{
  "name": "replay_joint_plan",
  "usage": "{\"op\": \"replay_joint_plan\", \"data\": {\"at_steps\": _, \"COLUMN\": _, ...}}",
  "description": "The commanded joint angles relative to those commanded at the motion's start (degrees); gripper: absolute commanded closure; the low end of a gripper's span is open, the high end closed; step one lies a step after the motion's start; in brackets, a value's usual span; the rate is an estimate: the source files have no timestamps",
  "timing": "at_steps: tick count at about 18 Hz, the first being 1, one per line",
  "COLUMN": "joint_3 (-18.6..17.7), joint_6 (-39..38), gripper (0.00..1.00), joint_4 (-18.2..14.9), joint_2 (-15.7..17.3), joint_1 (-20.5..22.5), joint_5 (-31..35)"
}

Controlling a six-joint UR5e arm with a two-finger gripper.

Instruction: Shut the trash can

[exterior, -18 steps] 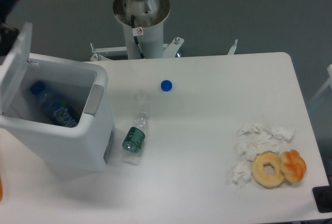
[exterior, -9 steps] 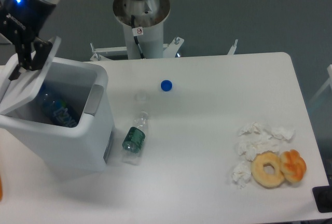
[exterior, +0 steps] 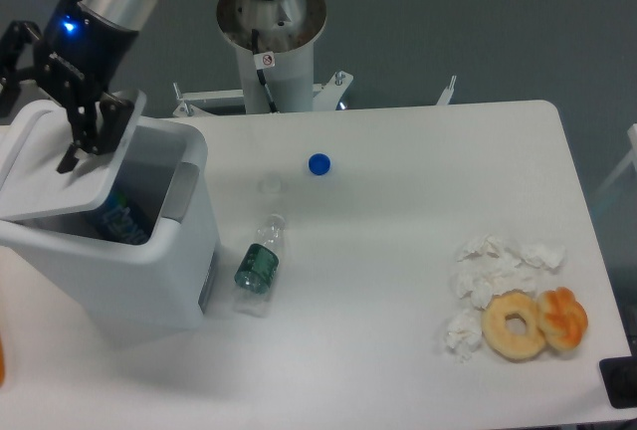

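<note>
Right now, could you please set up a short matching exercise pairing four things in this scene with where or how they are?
Things:
1. trash can lid
2. blue cap
3. clear bottle
4. doughnut

States:
A. lying on its side beside the bin
B. next to crumpled tissues at the right
C. partly lowered, under the gripper
D. alone on the table near the robot base

Pairs: 1-C, 2-D, 3-A, 4-B

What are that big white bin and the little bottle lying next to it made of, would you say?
The trash can looks like moulded plastic: smooth, matte white walls, rounded corners and a grey latch tab. The bottle seems to be thin clear plastic, since the table shows through its neck; a green label wraps its body.
</note>
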Motion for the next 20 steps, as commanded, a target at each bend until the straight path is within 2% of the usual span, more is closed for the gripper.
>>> {"op": "replay_joint_plan", "data": {"at_steps": 4, "joint_3": -0.9, "joint_6": -0.7, "gripper": 0.0, "joint_4": -0.4, "joint_2": -0.1, "joint_1": 1.8, "joint_5": -0.1}}
{"op": "replay_joint_plan", "data": {"at_steps": 10, "joint_3": -1.8, "joint_6": -3.2, "gripper": 0.0, "joint_4": -3.6, "joint_2": -0.1, "joint_1": 4.3, "joint_5": -0.4}}
{"op": "replay_joint_plan", "data": {"at_steps": 20, "joint_3": -1.9, "joint_6": -4.0, "gripper": 0.0, "joint_4": -3.6, "joint_2": 0.0, "joint_1": 4.4, "joint_5": -0.4}}
